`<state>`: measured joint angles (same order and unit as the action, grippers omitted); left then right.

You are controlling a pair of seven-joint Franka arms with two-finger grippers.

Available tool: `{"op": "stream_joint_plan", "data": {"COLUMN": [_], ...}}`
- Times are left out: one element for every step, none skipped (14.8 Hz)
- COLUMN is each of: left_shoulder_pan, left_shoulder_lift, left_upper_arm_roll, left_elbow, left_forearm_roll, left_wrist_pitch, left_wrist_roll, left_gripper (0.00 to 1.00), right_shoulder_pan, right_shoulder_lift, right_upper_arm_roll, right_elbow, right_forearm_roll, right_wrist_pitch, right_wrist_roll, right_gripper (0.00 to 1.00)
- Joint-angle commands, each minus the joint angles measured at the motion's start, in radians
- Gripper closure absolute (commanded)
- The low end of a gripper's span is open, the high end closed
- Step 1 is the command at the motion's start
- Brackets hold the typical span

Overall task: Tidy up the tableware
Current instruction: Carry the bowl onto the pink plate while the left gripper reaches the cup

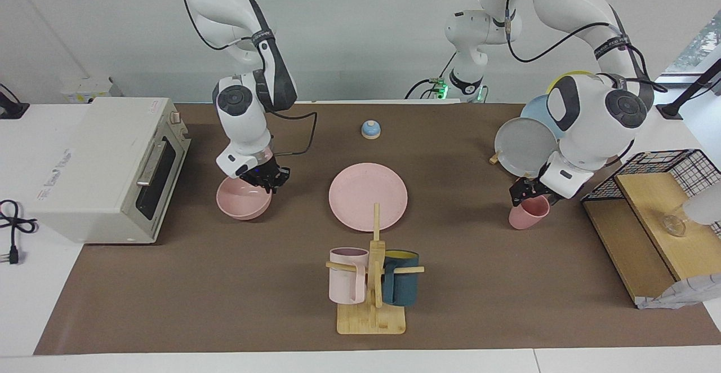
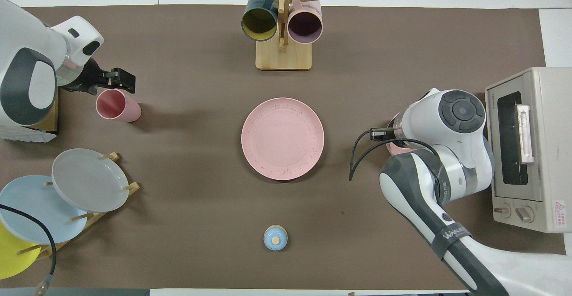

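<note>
The pale-pink plate (image 1: pixel 368 195) (image 2: pixel 282 138) lies flat in the middle of the mat. The pink bowl (image 1: pixel 239 204) stands toward the right arm's end, in front of the toaster oven; in the overhead view only a sliver of the bowl (image 2: pixel 393 147) shows under the arm. My right gripper (image 1: pixel 267 180) is down at the bowl's rim on the plate's side. The pink tumbler cup (image 1: pixel 528 215) (image 2: pixel 119 107) stands toward the left arm's end. My left gripper (image 1: pixel 525 190) (image 2: pixel 119 79) is right at the cup's rim.
A toaster oven (image 1: pixel 107 167) (image 2: pixel 527 148) stands at the right arm's end. A wooden mug rack (image 1: pixel 372 283) (image 2: pixel 282 41) holds pink and dark-blue mugs. A plate rack (image 1: pixel 526 147) (image 2: pixel 89 179) holds grey, blue and yellow plates. A small blue bell (image 1: pixel 371 129) and a wire basket (image 1: pixel 670 167) also stand here.
</note>
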<state>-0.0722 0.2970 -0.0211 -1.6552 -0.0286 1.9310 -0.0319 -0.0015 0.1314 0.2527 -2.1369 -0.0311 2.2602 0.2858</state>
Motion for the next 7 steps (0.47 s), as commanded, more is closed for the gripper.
{"op": "stream_joint_plan", "data": {"left_shoulder_pan": [-0.003, -0.003, -0.003, -0.003, -0.004, -0.004, -0.008], "left_shoulder_lift": [-0.009, -0.006, -0.003, 0.002, 0.002, 0.001, -0.004], "left_upper_arm_roll": [0.006, 0.006, 0.006, 0.006, 0.006, 0.006, 0.006], "left_elbow": [0.008, 0.031, 0.041, 0.034, 0.022, 0.017, -0.001], "left_forearm_roll": [0.004, 0.0, -0.001, -0.001, -0.001, -0.001, -0.001], "left_wrist_pitch": [-0.01, -0.033, -0.041, -0.027, -0.02, -0.015, -0.011], "left_wrist_roll": [-0.013, -0.013, -0.014, -0.014, -0.014, -0.014, -0.016], "left_gripper": [0.0, 0.0, 0.0, 0.0, 0.0, 0.0, 0.0], "right_shoulder_pan": [0.058, 0.095, 0.125, 0.167, 0.213, 0.254, 0.302], "right_shoulder_lift": [0.059, 0.085, 0.106, 0.123, 0.151, 0.193, 0.235], "right_upper_arm_roll": [0.016, 0.016, 0.016, 0.019, 0.019, 0.019, 0.02], "right_elbow": [0.188, 0.265, 0.319, 0.368, 0.427, 0.499, 0.565], "right_forearm_roll": [-0.009, -0.013, -0.03, -0.045, -0.05, -0.05, -0.064], "right_wrist_pitch": [-0.164, -0.226, -0.263, -0.296, -0.327, -0.364, -0.398], "right_wrist_roll": [0.042, 0.118, 0.187, 0.24, 0.303, 0.384, 0.45], "right_gripper": [1.0, 1.0, 1.0, 1.0, 1.0, 1.0, 1.0]}}
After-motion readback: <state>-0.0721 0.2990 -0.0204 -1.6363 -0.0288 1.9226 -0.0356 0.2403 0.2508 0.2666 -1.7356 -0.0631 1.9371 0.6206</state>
